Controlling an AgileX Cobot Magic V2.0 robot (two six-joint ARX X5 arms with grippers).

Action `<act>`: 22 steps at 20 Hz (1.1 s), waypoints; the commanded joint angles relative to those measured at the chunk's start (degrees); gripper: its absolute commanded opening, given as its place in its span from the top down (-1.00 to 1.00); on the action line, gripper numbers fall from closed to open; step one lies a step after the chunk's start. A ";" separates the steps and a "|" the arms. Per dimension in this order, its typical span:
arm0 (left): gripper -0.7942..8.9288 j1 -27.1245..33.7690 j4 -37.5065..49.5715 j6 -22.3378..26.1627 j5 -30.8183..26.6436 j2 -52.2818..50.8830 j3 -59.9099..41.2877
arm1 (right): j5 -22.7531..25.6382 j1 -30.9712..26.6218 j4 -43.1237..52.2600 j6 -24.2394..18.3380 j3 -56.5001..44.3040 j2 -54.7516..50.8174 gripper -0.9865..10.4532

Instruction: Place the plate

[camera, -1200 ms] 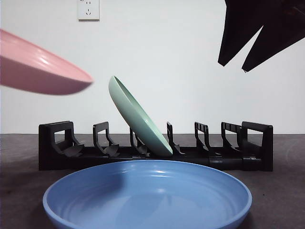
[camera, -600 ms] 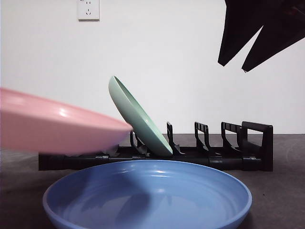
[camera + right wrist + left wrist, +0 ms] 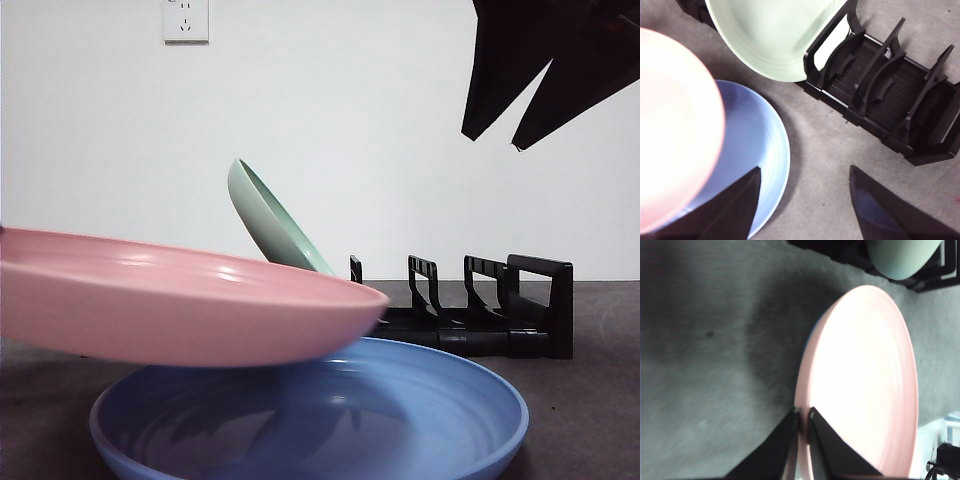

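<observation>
Black jaws of the left gripper (image 3: pixel 801 426) pinch the rim of the pink plate (image 3: pixel 180 305), which hangs nearly flat just above the blue plate (image 3: pixel 400 420) on the tabletop (image 3: pixel 840 145), covering much of it. Behind the blue plate stands the rack (image 3: pixel 500 315), with the green plate (image 3: pixel 265 225) leaning in a slot. The right gripper (image 3: pixel 805 210) hovers spread above the rack's other end.

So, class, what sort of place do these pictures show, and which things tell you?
Probably a lab test bench, not a kitchen: a bare white wall, a grey table, and a dish rack staged with plates.
</observation>
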 commanded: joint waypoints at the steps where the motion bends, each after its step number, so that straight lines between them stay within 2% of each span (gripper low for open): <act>1: 0.81 -2.78 3.41 -1.86 -1.66 3.45 0.20 | 0.26 0.31 0.55 -0.26 0.57 0.39 0.34; 12: 0.81 -16.63 17.75 -6.12 -12.13 18.53 0.20 | 0.24 0.31 -0.07 0.00 0.57 0.39 0.34; 16: 0.80 -20.26 18.82 -6.36 -18.60 20.61 0.20 | 0.24 0.31 -1.20 0.00 0.57 0.39 0.34; 19: 0.76 -21.38 18.73 -6.38 -20.41 20.74 0.20 | 0.22 0.31 -1.70 0.02 0.57 0.39 0.34; 22: 0.44 -21.51 18.38 -6.40 -20.96 20.72 0.20 | 0.22 0.31 -2.08 0.02 0.57 0.39 0.34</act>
